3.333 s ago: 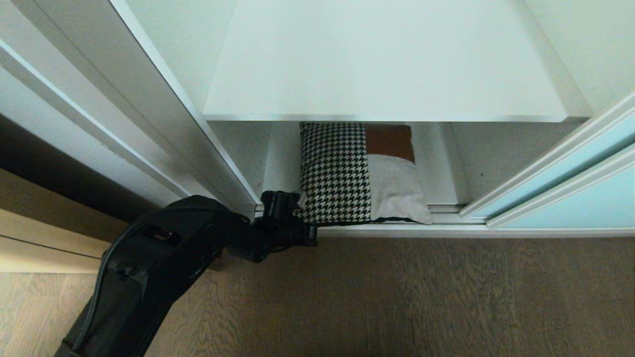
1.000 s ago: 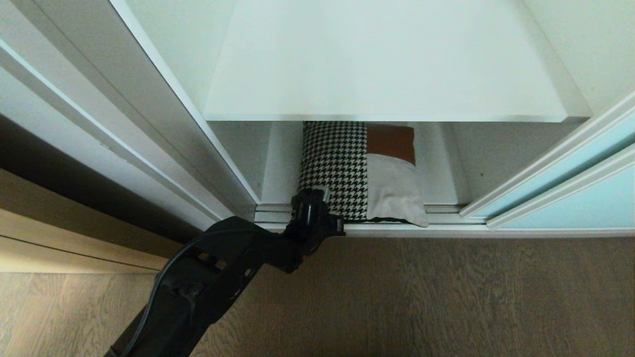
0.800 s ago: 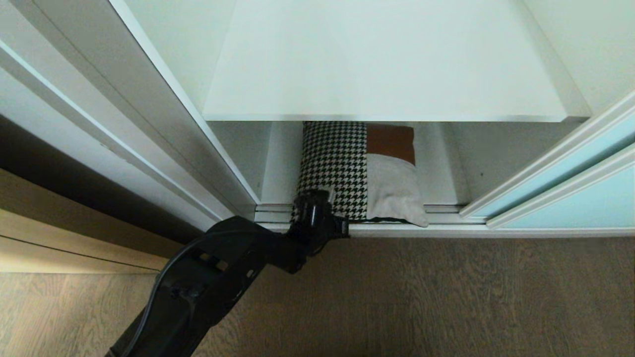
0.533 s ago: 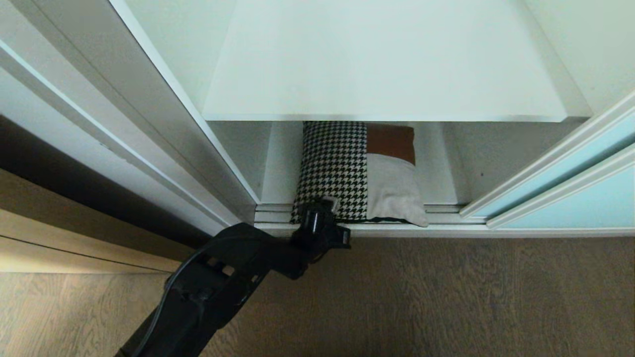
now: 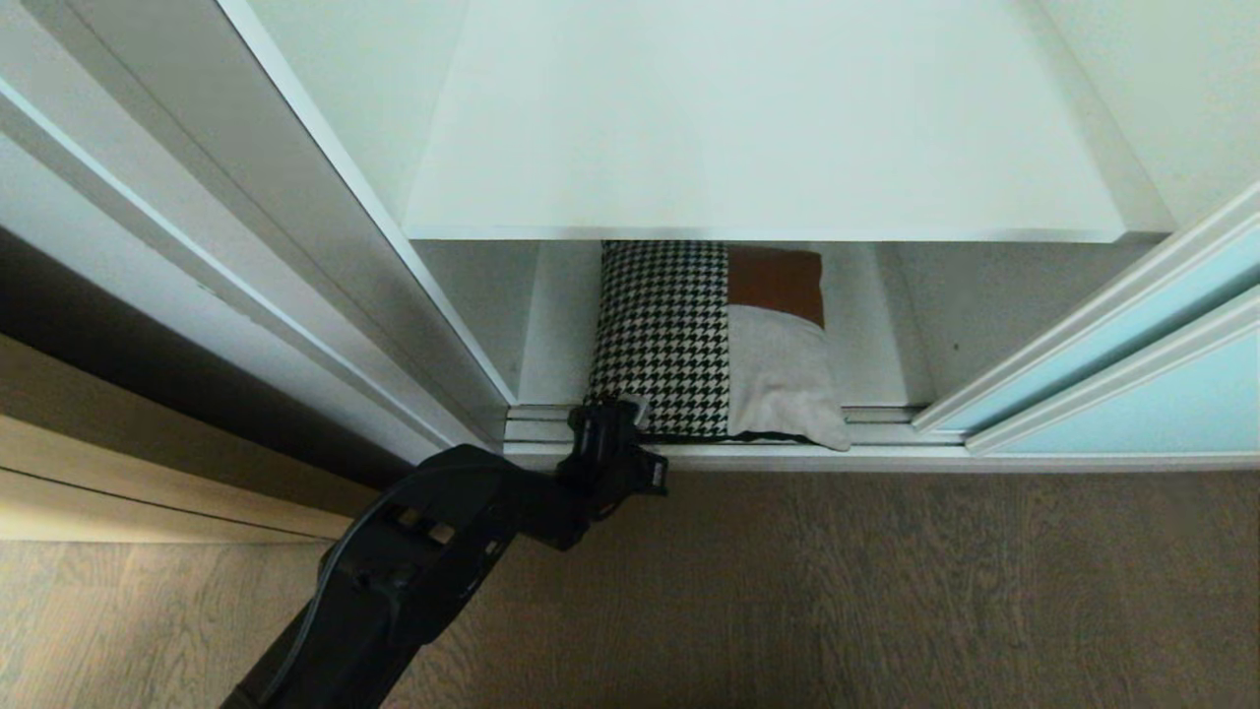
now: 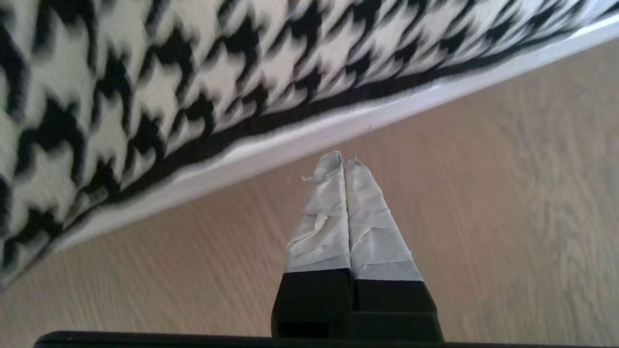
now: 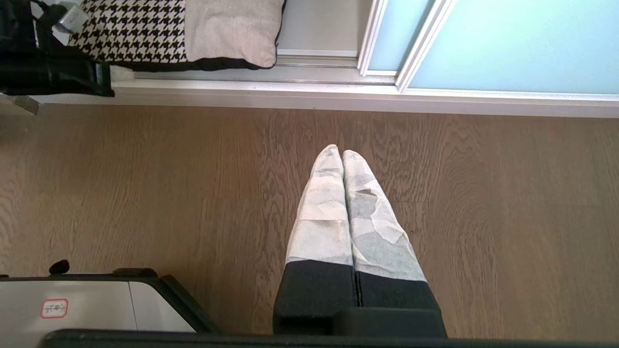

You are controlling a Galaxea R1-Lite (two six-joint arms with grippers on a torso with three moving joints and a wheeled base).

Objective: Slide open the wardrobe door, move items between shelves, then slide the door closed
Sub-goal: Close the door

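Standing open, the big wardrobe shows a wide white upper shelf (image 5: 758, 128) and a lower shelf (image 5: 876, 335) under it. The sliding wardrobe door (image 5: 1162, 379), pale blue glass in a thin silver frame, is pushed over to the right side. A brown wooden floor (image 5: 886, 591) lies in front. The cushion (image 5: 714, 340) sits on the lower shelf, with its back part tucked under the upper shelf and its front edge lying over the door tracks (image 5: 536, 423). It has black-and-white checks, a brown patch and a pale beige patch. The black left arm reaches up from the floor, and the left gripper (image 5: 630, 407) is at the near left corner of the cushion. Its taped fingers (image 6: 333, 212) are pressed tight together with nothing between them. The right gripper (image 7: 342, 154) hangs over the floor, well away from the cushion, also squeezed closed on nothing.
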